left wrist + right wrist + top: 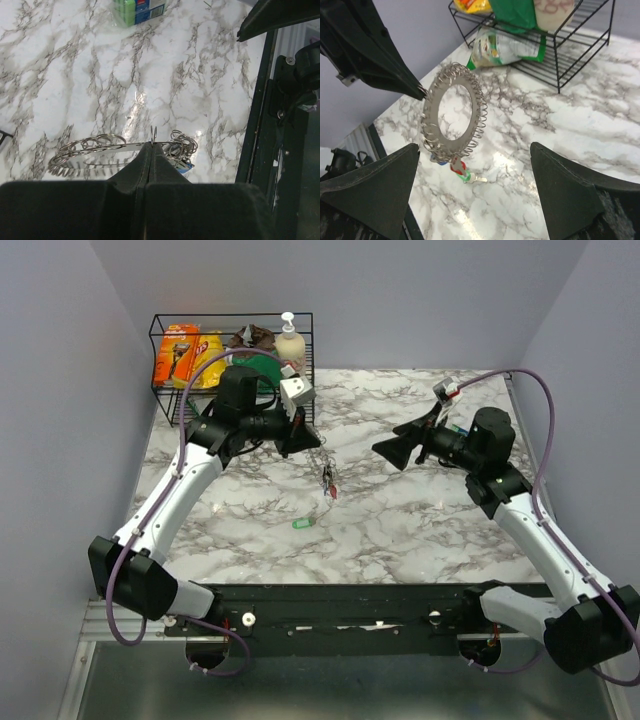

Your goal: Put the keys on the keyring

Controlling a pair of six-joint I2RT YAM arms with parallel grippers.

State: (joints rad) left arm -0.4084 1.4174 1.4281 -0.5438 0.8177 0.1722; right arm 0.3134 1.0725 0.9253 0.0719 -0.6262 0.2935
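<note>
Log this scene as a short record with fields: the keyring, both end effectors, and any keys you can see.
keyring: hanging upright, off the table
left end effector: shut on the keyring's rim
right end effector: open, facing the ring, apart from it
keys on ring: coloured heads, dangling at its bottom
loose key: green, lying on the table

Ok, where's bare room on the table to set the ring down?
Widest bare stretch of the white marble table: front right, between the small green-headed key and the right arm. The back right corner behind the open right pincer holds a blue-and-green package. Crowded: back left, around the black wire basket and the left pincer gripping the silver spiky keyring.
</note>
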